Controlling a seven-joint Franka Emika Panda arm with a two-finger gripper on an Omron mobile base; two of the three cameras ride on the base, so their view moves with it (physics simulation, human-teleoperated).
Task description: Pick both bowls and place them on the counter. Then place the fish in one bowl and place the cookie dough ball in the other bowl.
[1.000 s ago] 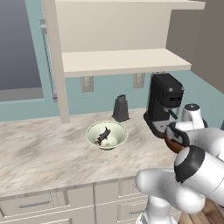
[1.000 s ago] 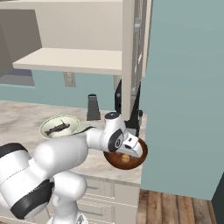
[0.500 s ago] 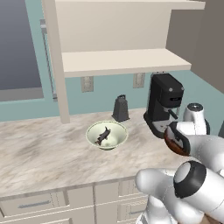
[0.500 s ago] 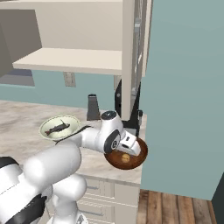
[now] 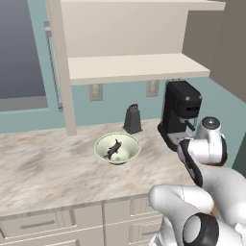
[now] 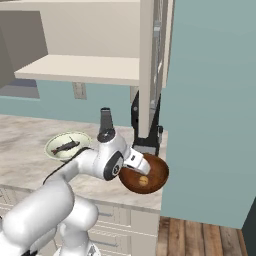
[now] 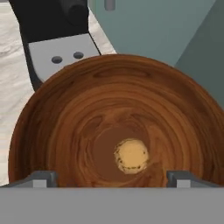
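Golden-brown cookie dough ball (image 7: 131,156) lies at the bottom of the reddish-brown bowl (image 7: 118,122), slightly off centre. That bowl stands on the counter (image 6: 30,150) at its far right end, just in front of the black coffee machine (image 5: 180,113) and close to the teal side wall (image 6: 210,100). Gripper (image 7: 111,179) hangs directly over the bowl with its jaws spread wide; the two fingertips (image 7: 41,178) stand apart at either side of the bowl's near rim and nothing is between them. No contact with the dough ball is visible.

Cream-white bowl (image 5: 117,148) with pale green inside sits further left on the same counter, well apart from the brown bowl. Dark grey fish (image 5: 113,149) lies inside it. A dark box grater (image 5: 132,119) stands just behind that bowl, against the teal backsplash. Cream shelf board (image 5: 134,67) runs above the counter.
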